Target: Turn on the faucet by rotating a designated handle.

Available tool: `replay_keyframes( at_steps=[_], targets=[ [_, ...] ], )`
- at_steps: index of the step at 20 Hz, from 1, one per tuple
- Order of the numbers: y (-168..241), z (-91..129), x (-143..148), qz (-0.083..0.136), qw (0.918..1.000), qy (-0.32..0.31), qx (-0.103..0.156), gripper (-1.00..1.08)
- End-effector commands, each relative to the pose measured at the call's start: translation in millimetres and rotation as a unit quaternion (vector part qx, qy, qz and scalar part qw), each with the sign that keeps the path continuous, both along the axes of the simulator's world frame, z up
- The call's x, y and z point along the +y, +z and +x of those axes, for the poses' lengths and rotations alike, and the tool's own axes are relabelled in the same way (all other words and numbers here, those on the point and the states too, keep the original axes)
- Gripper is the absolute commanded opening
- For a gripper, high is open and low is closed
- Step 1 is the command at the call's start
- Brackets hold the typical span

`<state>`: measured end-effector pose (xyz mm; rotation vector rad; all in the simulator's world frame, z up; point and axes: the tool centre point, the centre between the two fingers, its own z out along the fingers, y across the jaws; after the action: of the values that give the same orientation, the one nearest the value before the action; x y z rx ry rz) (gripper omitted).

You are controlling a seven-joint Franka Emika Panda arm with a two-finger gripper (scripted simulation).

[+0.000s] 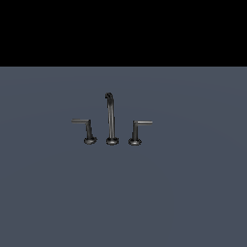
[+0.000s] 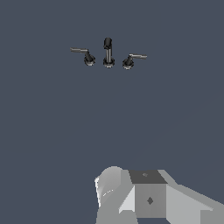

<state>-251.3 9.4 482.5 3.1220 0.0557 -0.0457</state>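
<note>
Wrist view: handle (image 2: 131,59) sits well apart from the jaws, untouched.

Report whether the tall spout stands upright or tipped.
Upright: the spout rises straight from its round base, hooked top above, between the two handles.

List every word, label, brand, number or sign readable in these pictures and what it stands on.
None: no readable text on the faucet, its handle, the twin handle, the grey surface or the robot's wrist housing.
</note>
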Motion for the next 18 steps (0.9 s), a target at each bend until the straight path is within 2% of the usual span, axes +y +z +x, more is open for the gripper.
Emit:
replay_keyframes(
  at_steps=[1, 10, 18],
  targets=[
    [0.0, 0.0, 0.0, 0.0, 1.0, 0.0, 0.0, -1.0],
    [-12.1, 8.8, 5.2, 0.0, 0.9997, -0.025, -0.001, -1.0],
    [-43.6, 32.9, 16.8, 0.0, 0.996, -0.089, -0.002, -1.0]
  ],
)
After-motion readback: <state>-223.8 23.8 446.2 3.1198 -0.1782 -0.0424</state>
